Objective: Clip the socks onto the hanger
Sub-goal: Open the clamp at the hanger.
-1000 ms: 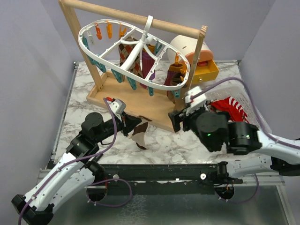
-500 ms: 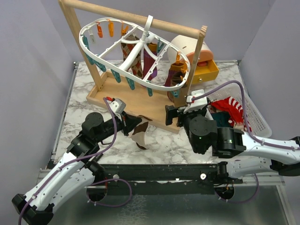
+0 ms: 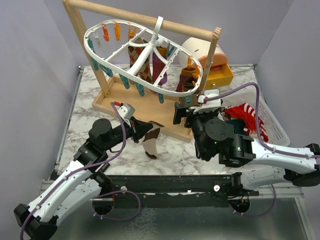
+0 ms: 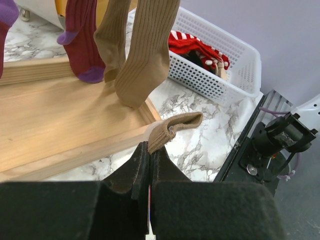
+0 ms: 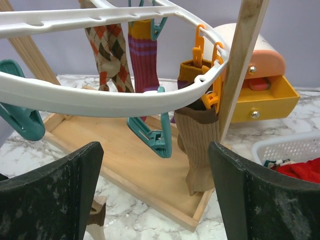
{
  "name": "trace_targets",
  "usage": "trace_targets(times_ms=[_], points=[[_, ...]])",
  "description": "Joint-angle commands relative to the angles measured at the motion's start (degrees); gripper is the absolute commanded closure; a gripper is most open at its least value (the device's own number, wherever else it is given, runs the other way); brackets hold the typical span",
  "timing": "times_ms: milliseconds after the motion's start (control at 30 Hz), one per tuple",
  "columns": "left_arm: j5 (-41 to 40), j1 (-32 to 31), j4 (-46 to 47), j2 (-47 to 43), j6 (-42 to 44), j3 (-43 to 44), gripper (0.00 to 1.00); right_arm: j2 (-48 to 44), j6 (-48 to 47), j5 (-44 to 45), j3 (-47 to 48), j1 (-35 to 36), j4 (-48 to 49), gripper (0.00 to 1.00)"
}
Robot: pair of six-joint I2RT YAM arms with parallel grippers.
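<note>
Right end effector nearer hanger, apart, left end effector clamping tan sock

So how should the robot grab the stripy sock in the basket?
Come straight down from above and pinch the raised red fold of the stripy sock. It lies heaped inside the basket, and the slatted walls would probably block fingers coming from the side.

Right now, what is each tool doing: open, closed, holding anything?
Left tool: closed on a tan sock.
Right tool: open, holding nothing, facing the hanger.
</note>
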Motion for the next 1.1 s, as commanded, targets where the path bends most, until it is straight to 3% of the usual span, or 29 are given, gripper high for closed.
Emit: trace_targets(times_ms=[0, 367, 833, 1067], points=[[0.5, 0.3, 2.4, 0.2, -0.6, -0.6, 1.0, 0.7, -5.2, 3.1, 1.5, 0.0, 5.3, 0.1], [0.7, 0.3, 2.8, 0.1, -0.8, -0.7, 1.0, 2.3, -5.9, 1.3, 3.2, -1.9, 6.2, 0.16], [1.0, 0.3, 3.4, 0.5, -0.5, -0.7, 1.0, 2.6, -4.8, -0.9, 4.2, -3.6, 3.5, 0.35], [1.4, 0.3, 3.9, 1.1, -0.6, -0.2, 1.0, 2.5, -3.9, -1.8, 4.4, -4.1, 2.2, 0.55]])
